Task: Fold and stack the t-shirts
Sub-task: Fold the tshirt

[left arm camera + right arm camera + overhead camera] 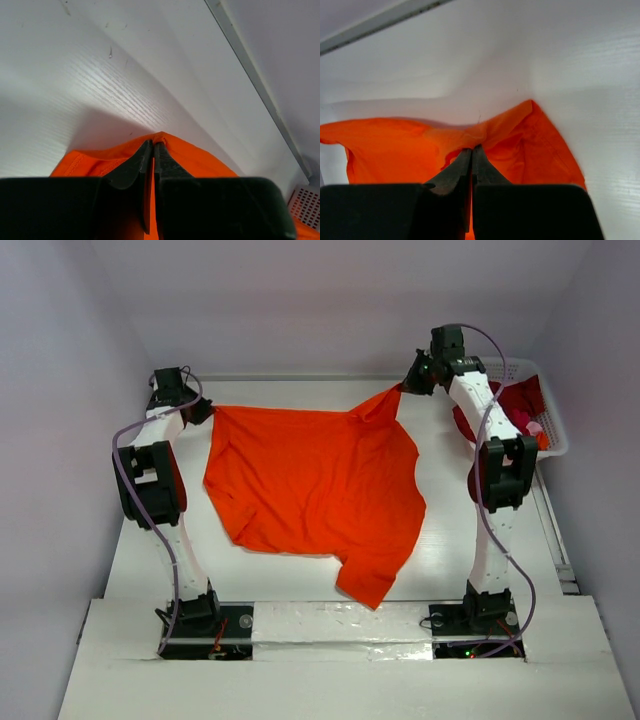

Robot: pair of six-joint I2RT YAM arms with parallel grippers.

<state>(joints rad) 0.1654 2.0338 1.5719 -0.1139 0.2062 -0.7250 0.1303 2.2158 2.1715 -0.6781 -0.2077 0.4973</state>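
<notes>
A bright orange t-shirt (315, 490) lies spread over the middle of the white table, its far edge stretched between both arms. My left gripper (203, 412) is shut on the shirt's far left corner (162, 137); cloth shows between the jaws in the left wrist view. At the far right my right gripper (408, 387) is shut on the shirt's other far corner, lifted a little off the table, the fabric (485, 131) bunched at its tips. A dark red t-shirt (505, 405) lies in the basket.
A white lattice basket (548, 405) stands at the far right behind the right arm, with the dark red cloth and a pink item (532, 426) inside. Grey walls close in the table at the back and both sides.
</notes>
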